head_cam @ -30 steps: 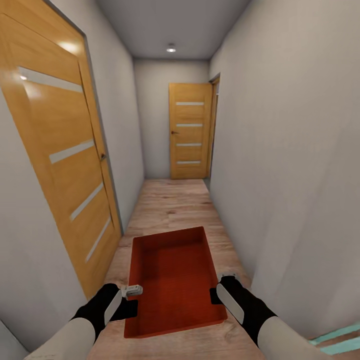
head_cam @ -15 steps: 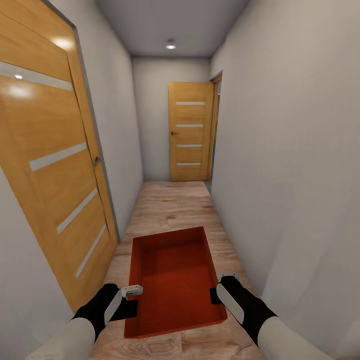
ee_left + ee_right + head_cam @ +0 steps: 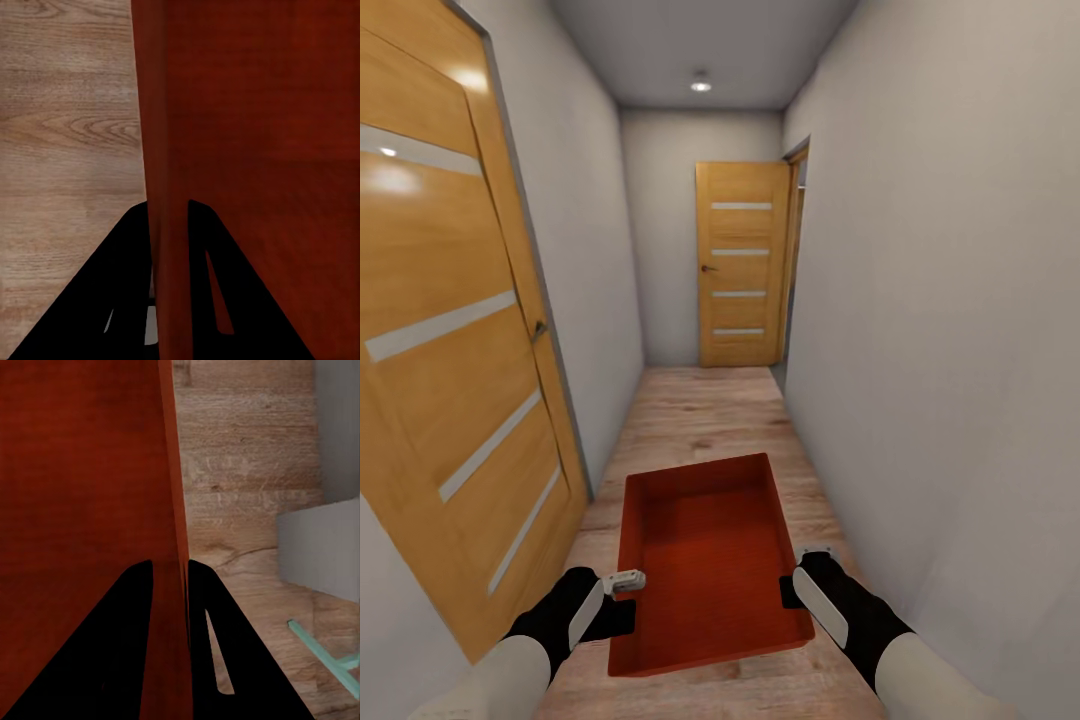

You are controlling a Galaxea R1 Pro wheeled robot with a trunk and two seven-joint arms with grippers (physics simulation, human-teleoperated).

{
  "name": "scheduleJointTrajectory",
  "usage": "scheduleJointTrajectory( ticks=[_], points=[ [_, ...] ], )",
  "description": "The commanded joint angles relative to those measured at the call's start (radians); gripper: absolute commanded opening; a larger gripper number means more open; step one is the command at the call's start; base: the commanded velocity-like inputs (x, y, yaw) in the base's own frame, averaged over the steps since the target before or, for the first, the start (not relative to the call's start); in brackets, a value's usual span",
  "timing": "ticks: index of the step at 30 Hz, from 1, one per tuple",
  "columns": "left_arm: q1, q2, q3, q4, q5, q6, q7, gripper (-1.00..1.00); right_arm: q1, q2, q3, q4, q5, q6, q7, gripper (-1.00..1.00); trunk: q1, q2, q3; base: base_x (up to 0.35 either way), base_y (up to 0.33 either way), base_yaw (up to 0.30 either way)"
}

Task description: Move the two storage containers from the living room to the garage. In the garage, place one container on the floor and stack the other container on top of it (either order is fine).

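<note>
1 storage container in hallway w/ 2 doors. Left end effector is clamping its left wall, right end effector is clamping right wall.

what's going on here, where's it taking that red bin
The robot is in a narrow hallway with a wood plank floor, carrying one orange-red storage container between both arms. The left gripper is clamped on one long wall and the right gripper on the opposite wall. A wooden door stands close on the left, another door at the far end.
</note>
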State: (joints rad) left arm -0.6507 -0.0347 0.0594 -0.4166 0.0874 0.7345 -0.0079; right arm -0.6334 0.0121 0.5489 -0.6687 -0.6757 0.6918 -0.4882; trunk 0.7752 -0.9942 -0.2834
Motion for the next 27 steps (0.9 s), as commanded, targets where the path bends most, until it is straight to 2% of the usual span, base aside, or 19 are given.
scheduleJointTrajectory(
  ticks=[1, 27],
  points=[
    [-0.001, -0.004, 0.008, -0.002, 0.012, 0.005, 0.003, -1.0, 0.0, 0.0, 0.013, 0.0, -0.019, 0.003, -0.009, -1.0, 0.001, -0.001, -0.001, 0.334, 0.0, 0.0],
    [-0.001, -0.004, 0.008, -0.002, 0.012, 0.005, 0.003, -1.0, 0.0, 0.0, 0.013, 0.0, -0.019, 0.003, -0.009, -1.0, 0.001, -0.001, -0.001, 0.334, 0.0, 0.0]
  ],
)
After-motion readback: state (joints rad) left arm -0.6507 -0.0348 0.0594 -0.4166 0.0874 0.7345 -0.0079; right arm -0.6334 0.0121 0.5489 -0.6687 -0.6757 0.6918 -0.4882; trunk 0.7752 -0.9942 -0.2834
